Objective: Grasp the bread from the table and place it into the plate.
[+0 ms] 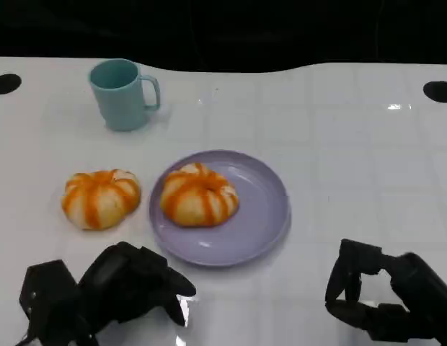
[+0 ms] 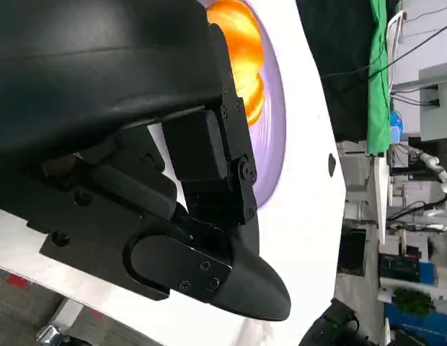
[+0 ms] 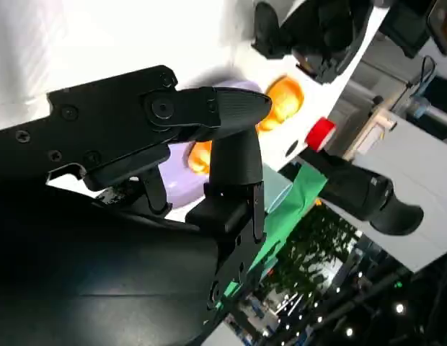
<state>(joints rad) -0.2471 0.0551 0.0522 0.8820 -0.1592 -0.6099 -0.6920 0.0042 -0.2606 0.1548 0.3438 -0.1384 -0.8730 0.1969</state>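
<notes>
Head view: 1 round orange-striped bread bun (image 1: 199, 194) sits on the lavender plate (image 1: 263, 216), a 2nd bun (image 1: 100, 198) just left of it on the white surface (image 1: 353, 158). Left robot hand (image 1: 133, 285) and right robot hand (image 1: 378, 292) hover, fingers closed, holding nothing.

This looks like a robotics lab or test hall rather than a home. The glossy white counter (image 1: 353, 144) has black round mounts at its far corners and a black backdrop behind it. The left wrist view shows a green cloth (image 2: 378, 72), loose cables, and racks of equipment (image 2: 425, 101) beyond the counter's edge. The right wrist view shows ceiling lights and a red knob (image 3: 321, 133).
</notes>
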